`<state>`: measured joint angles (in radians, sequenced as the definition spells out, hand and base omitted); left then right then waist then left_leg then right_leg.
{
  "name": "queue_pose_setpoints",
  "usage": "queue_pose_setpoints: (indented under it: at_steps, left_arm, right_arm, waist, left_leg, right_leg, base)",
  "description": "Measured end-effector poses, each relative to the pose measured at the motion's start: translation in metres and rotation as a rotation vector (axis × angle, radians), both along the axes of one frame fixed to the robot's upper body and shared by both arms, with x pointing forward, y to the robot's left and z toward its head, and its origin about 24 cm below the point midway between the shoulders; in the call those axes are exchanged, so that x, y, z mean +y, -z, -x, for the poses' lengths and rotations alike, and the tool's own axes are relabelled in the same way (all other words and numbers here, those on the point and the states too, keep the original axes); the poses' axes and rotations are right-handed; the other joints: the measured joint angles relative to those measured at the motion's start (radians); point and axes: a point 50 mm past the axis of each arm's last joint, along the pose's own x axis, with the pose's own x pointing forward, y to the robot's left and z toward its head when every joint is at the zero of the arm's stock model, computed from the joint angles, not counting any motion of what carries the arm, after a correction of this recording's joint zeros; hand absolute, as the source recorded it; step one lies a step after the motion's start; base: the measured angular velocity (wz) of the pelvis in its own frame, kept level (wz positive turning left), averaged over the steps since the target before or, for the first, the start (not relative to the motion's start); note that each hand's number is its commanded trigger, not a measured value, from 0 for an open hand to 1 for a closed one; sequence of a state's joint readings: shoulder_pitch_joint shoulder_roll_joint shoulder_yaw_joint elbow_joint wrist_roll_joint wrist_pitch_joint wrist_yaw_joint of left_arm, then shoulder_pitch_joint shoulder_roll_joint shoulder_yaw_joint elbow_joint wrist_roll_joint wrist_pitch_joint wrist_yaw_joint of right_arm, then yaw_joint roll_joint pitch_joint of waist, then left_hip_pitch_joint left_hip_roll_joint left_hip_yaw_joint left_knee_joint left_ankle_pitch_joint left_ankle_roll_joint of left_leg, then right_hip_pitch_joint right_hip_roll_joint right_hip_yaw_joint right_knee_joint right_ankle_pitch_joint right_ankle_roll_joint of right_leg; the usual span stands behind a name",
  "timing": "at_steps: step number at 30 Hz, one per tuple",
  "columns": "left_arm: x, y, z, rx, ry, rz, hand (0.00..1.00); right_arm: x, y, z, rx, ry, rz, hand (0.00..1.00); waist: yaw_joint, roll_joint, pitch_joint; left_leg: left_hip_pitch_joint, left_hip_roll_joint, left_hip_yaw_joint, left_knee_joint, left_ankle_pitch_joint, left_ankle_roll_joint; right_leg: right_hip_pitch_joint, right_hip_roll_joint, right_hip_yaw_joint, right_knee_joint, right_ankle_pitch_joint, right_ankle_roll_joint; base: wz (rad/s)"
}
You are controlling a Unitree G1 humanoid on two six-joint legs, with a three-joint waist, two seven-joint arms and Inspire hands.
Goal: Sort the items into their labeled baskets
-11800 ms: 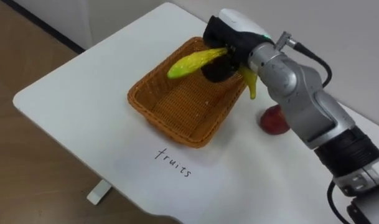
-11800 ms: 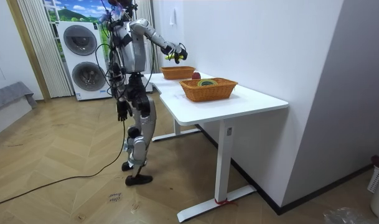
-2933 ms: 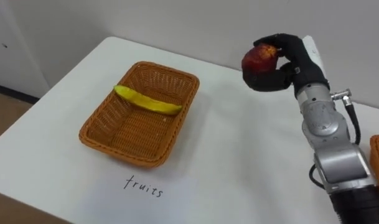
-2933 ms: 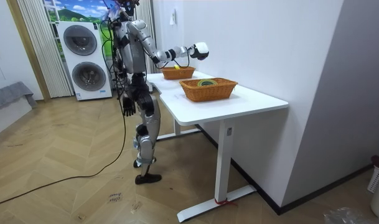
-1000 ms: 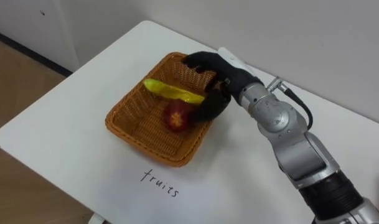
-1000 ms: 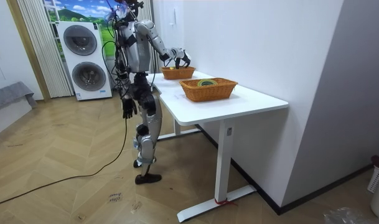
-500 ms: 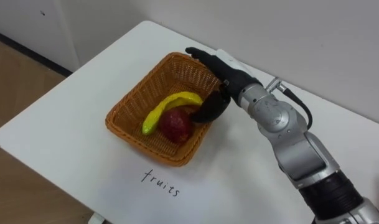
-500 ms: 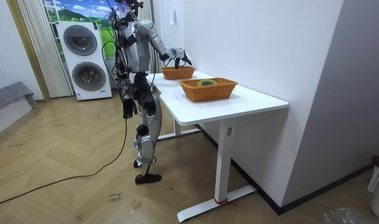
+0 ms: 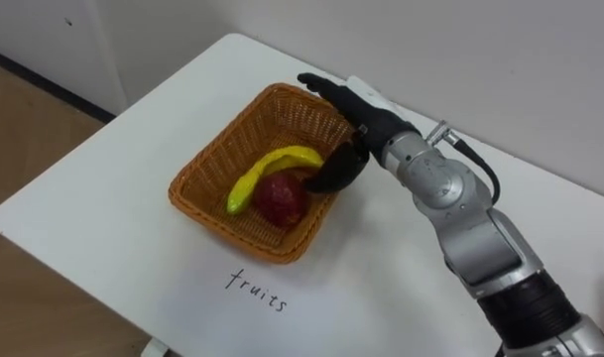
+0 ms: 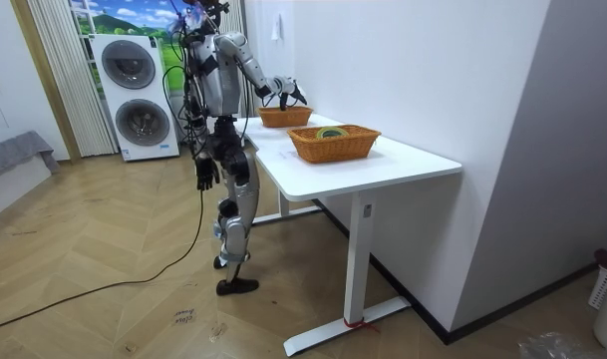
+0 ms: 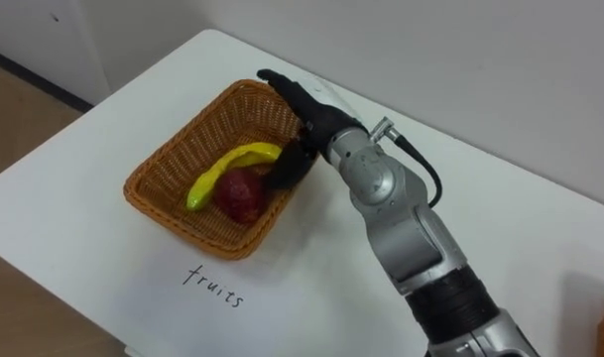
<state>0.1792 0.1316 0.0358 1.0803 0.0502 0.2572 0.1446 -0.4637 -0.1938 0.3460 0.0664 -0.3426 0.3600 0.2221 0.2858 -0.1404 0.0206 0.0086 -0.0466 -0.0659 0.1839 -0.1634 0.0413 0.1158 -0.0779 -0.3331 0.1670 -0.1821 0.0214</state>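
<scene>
Now, in the left eye view, the right hand (image 9: 353, 121) hovers empty, fingers spread wide, over the far rim of the fruit basket (image 9: 204, 164). The red apple (image 9: 281, 201) lies inside just below its thumb, touching the yellow banana (image 9: 265, 169). In the room view, the robot stands at the white table (image 10: 383, 165), left hand (image 10: 202, 172) hanging by its hip.

Apple (image 9: 282, 202) partly in front of banana (image 9: 269, 169); basket rim (image 9: 214, 150) behind right hand (image 9: 357, 125); left hand (image 10: 204, 172) too small for detail
</scene>
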Motion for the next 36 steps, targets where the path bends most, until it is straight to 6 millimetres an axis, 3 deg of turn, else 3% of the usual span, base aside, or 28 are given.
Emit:
queue_pose_setpoints:
  at_steps: [9, 18, 20, 22, 27, 29, 33, 36]
  left_arm:
    - [-0.001, 0.000, -0.005, -0.036, -0.013, -0.023, 0.00]
    - [0.000, 0.001, 0.020, -0.015, -0.091, -0.034, 0.00]
    - [0.001, 0.000, 0.027, 0.002, -0.099, -0.041, 0.00]
    - [-0.001, 0.001, 0.030, 0.011, -0.103, -0.048, 0.00]
    - [-0.002, 0.001, 0.036, 0.008, -0.106, -0.055, 0.00]
    - [0.002, 0.000, 0.042, 0.007, -0.127, -0.067, 0.00]
    - [0.006, -0.001, 0.043, -0.003, -0.142, -0.078, 0.00]
    - [0.005, -0.001, 0.042, -0.014, -0.140, -0.077, 0.00]
  right_arm:
    - [-0.020, -0.051, -0.001, -0.241, 0.120, -0.213, 0.00]
    - [-0.053, -0.106, 0.016, -0.540, 0.249, -0.407, 0.00]
    - [-0.058, -0.115, 0.023, -0.600, 0.263, -0.464, 0.00]
    - [-0.064, -0.120, 0.029, -0.644, 0.292, -0.472, 0.00]
    - [-0.088, -0.132, 0.049, -0.796, 0.390, -0.511, 0.00]
    - [-0.106, -0.136, 0.056, -0.873, 0.477, -0.506, 0.00]
    - [-0.130, -0.132, 0.074, -0.967, 0.614, -0.512, 0.00]
    - [-0.149, -0.127, 0.085, -1.012, 0.739, -0.500, 0.00]
  waist:
    - [-0.041, 0.014, -0.0091]
    - [-0.135, 0.019, -0.0133]
    - [-0.171, 0.026, -0.0191]
    - [-0.183, 0.032, -0.0274]
    - [-0.240, 0.042, -0.0295]
    - [-0.262, 0.038, -0.0320]
    - [-0.292, 0.033, -0.0344]
    - [-0.329, 0.038, -0.0308]
  left_leg:
    - [0.007, 0.002, 0.012, 0.002, 0.000, 0.000]
    - [0.021, 0.011, 0.058, -0.007, -0.001, 0.000]
    - [0.038, 0.015, 0.068, -0.016, -0.001, 0.000]
    - [0.048, 0.018, 0.090, -0.020, -0.002, -0.001]
    - [0.061, 0.023, 0.117, -0.027, -0.002, -0.001]
    - [0.067, 0.027, 0.121, -0.033, -0.004, -0.004]
    - [0.078, 0.036, 0.146, -0.031, -0.007, -0.009]
    - [0.082, 0.041, 0.159, -0.032, -0.014, -0.011]
  right_leg:
    - [-0.002, 0.000, 0.004, 0.002, 0.000, 0.000]
    - [-0.006, 0.004, 0.048, 0.003, 0.000, 0.000]
    - [0.004, 0.007, 0.062, 0.003, 0.001, 0.001]
    - [0.003, 0.009, 0.085, 0.003, 0.001, 0.001]
    - [0.002, 0.012, 0.108, 0.005, 0.002, -0.001]
    - [0.004, 0.016, 0.112, 0.005, 0.005, -0.003]
    - [0.005, 0.023, 0.126, 0.004, 0.007, -0.005]
    - [0.004, 0.028, 0.142, 0.005, 0.008, -0.008]
  base:
    - [-0.04]
    - [-0.14]
    - [-0.15]
    - [-0.27]
    - [-0.19]
    - [-0.13]
    - [-0.14]
    - [-0.16]
